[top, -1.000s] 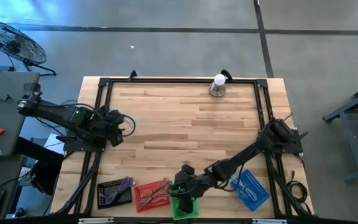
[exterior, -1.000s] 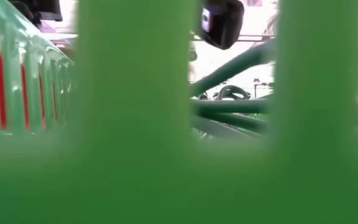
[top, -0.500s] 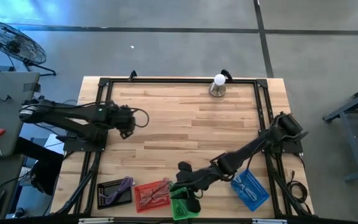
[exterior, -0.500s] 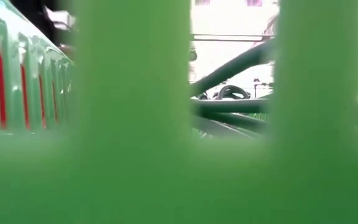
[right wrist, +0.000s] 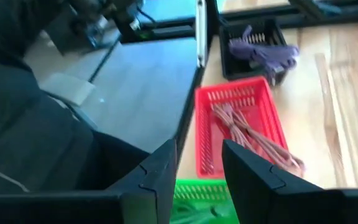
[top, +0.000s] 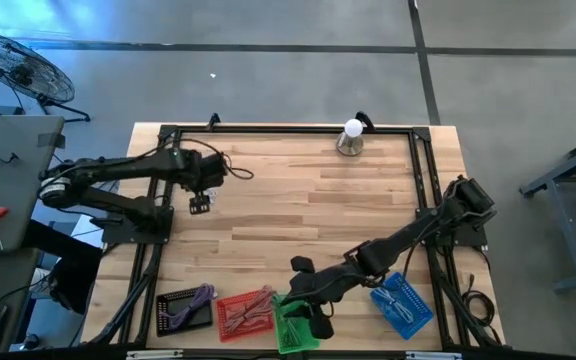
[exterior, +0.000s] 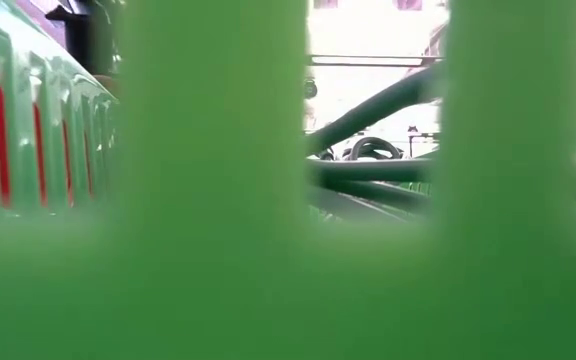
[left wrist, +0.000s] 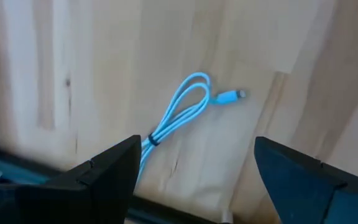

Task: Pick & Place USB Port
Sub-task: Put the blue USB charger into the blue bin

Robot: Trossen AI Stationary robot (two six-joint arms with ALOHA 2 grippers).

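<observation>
Ahead of my left gripper [left wrist: 194, 171], jaws spread and empty, lay the blue USB cable [left wrist: 180, 112] on the table [left wrist: 104, 62]; I judged it light and floppy, best pinched at its tied middle; my right gripper [right wrist: 197, 177], parted, hovered over the green basket [right wrist: 194, 205].

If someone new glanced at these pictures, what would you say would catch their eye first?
Probably the row of bright baskets along the table's near edge: black basket, red basket, green basket and blue basket. The right tool hangs open over the green one. The left tool, also open, looks down on a coiled light-blue cable on bare wood.
</observation>
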